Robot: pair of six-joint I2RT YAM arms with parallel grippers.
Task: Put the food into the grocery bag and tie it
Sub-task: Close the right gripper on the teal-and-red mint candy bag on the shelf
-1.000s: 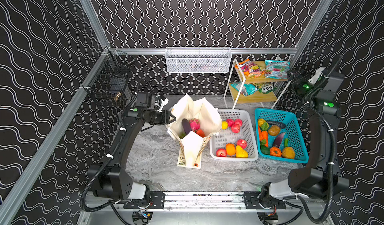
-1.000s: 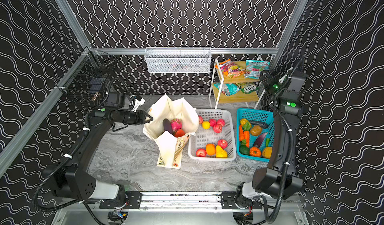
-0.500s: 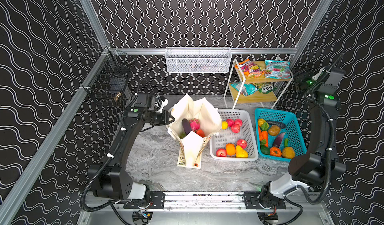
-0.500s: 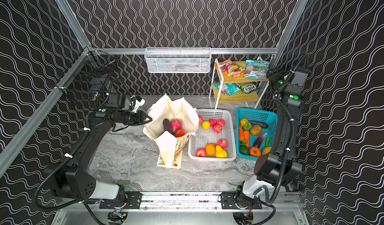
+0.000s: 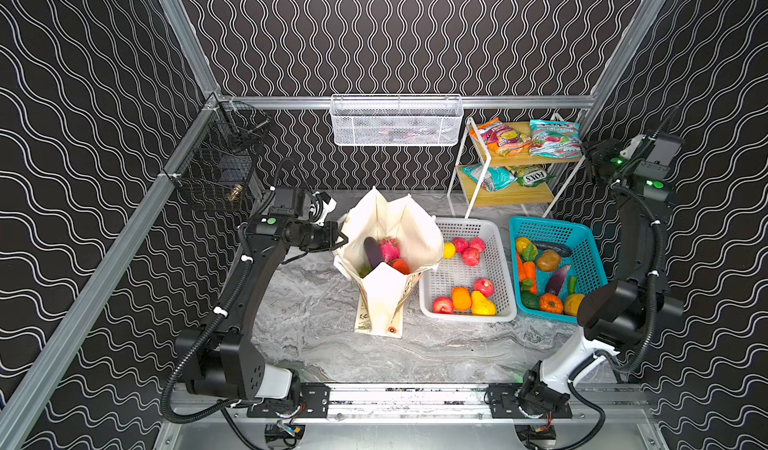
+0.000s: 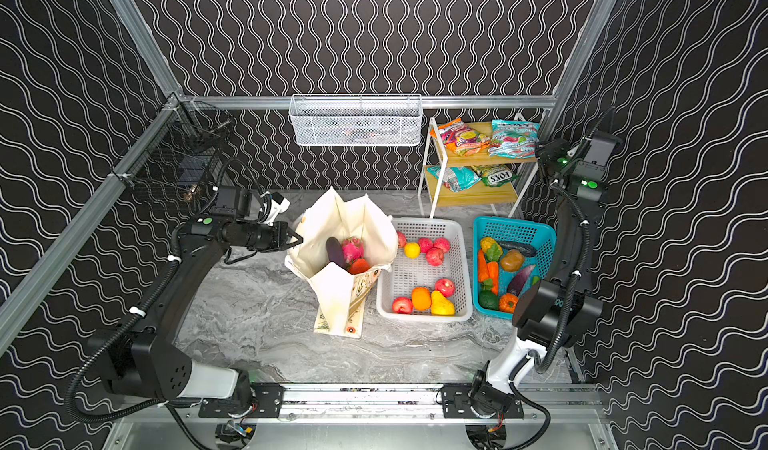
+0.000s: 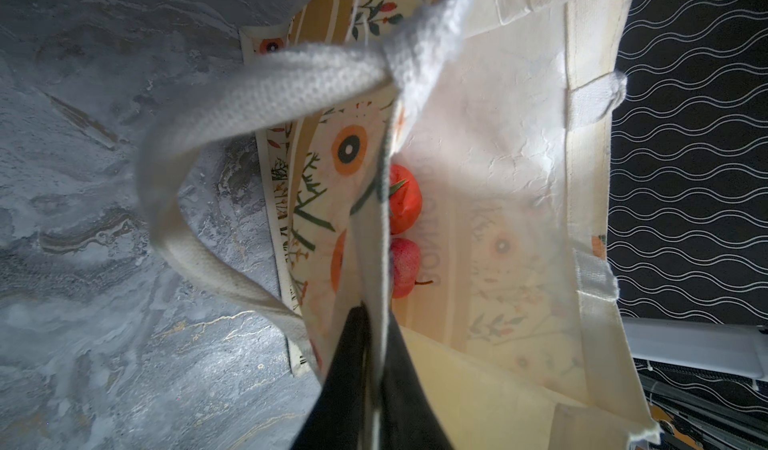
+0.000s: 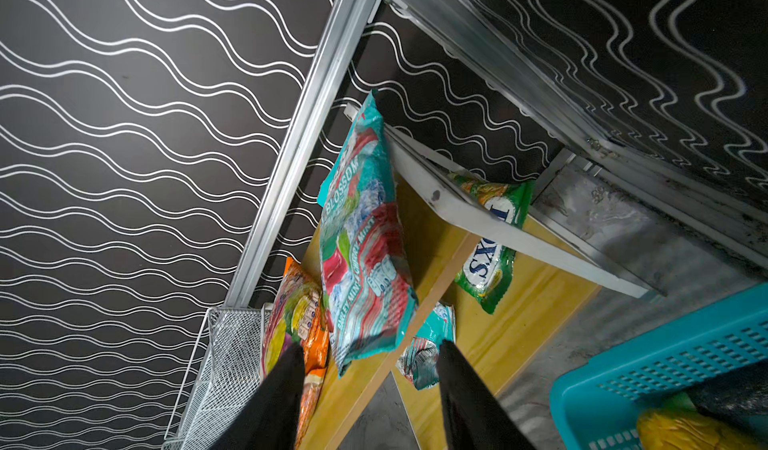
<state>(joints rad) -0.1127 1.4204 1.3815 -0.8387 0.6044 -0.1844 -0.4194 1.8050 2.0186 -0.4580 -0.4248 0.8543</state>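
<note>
The grocery bag stands open on the worktop. The bag rim on the left arm's side is clamped between the jaws of the left gripper, which is closed on the canvas. A white strap handle loops just beside the grip. Inside the bag, a dragon fruit, a red ribbed fruit and a dark eggplant are seen. A white basket is placed just beside the bag. The right gripper is positioned well apart from the bag, at the shelf behind it. Its jaws stand partly apart around the end of the teal snack packet; contact cannot be confirmed.
</note>
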